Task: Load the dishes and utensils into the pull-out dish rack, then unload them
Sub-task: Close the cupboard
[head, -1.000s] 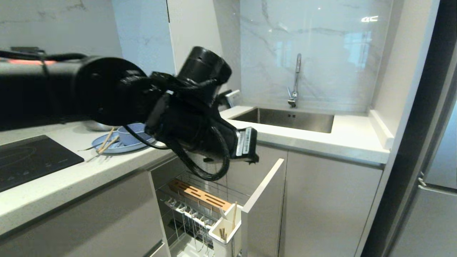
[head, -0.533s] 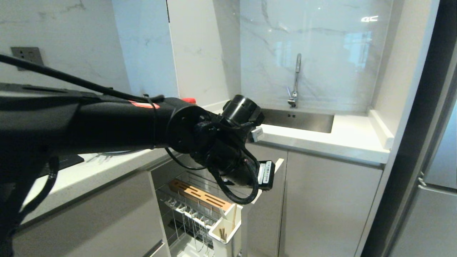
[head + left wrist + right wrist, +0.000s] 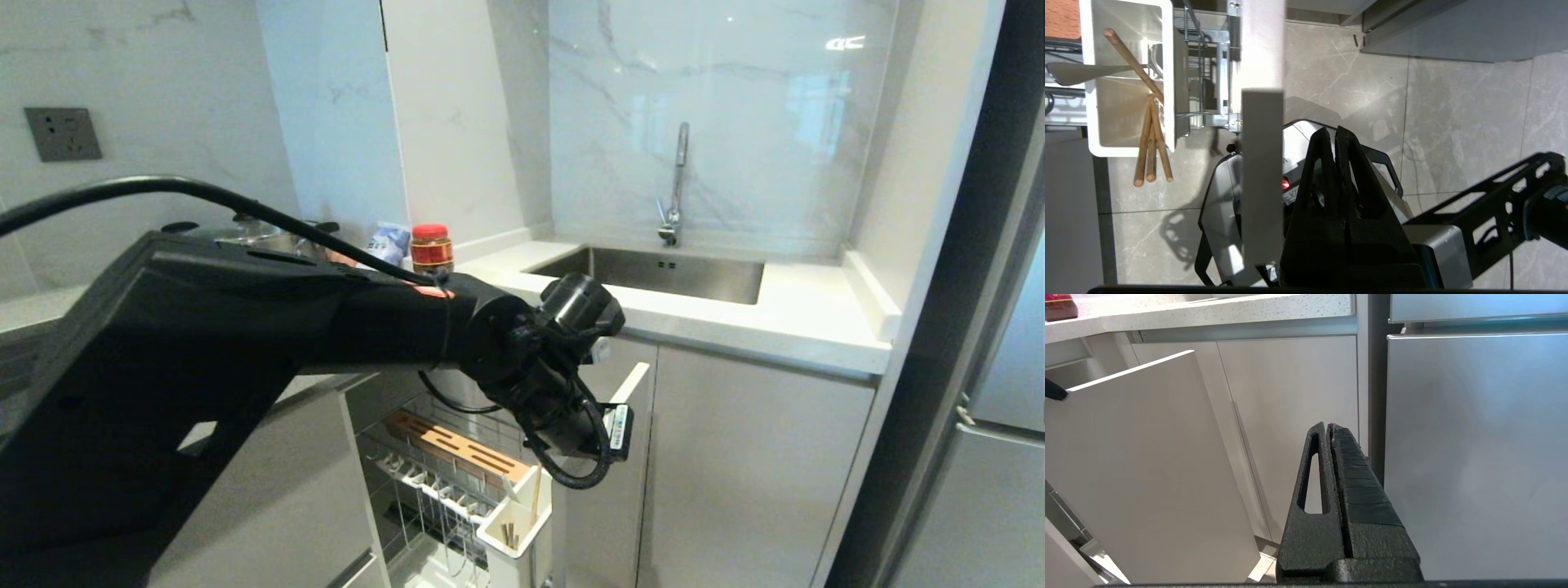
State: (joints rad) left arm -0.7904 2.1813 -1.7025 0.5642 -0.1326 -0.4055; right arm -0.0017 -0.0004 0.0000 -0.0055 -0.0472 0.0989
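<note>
the pull-out dish rack [image 3: 457, 474] stands drawn out from under the counter, its narrow cabinet front [image 3: 600, 482] angled into the aisle; the white utensil cup [image 3: 1126, 77] at its near corner holds other wooden chopsticks [image 3: 1149, 143], which lean out over the cup's rim, and a thin metal utensil [image 3: 1081, 72] lies across the cup beside them; whether that is a fork or a spoon cannot be told; the plate prongs [image 3: 424, 490] look bare, and neither the pale blue plate nor the bowl shows in any view, the left arm blocking much of the counter.

the left gripper [image 3: 1336, 134] hangs just beside the top edge of the cabinet front, on its outer side, with its jaws pressed together and nothing between them; the right gripper [image 3: 1329, 430] is clenched and empty too, parked low near the neighbouring cabinet doors and away from the work.

judging by this, the utensils are already unloaded, the dishes appear back on the counter, and only closing the rack remains to be done.
</note>
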